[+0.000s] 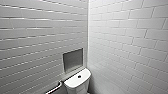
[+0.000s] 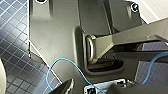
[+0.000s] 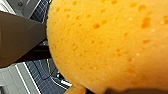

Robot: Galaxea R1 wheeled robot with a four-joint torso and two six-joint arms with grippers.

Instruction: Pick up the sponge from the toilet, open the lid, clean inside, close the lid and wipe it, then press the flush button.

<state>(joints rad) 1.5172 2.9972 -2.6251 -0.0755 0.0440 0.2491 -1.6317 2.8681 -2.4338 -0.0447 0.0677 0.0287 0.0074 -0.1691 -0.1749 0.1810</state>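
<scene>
sponge: orange, porous, close against the right wrist camera, blue mosaic floor behind it.
right tool: clenched on the sponge.
left tool: grip cannot be told; blue cable loops nearby.
toilet: white tank in the tiled corner, below a steel wall panel.
flush button: dark, round, mid tank top.

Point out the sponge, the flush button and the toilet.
sponge [image 3: 107, 45]: right wrist view, pored face.
flush button [image 1: 79, 76]: head view, dark centre.
toilet [image 1: 72, 82]: head view, tank top.
</scene>
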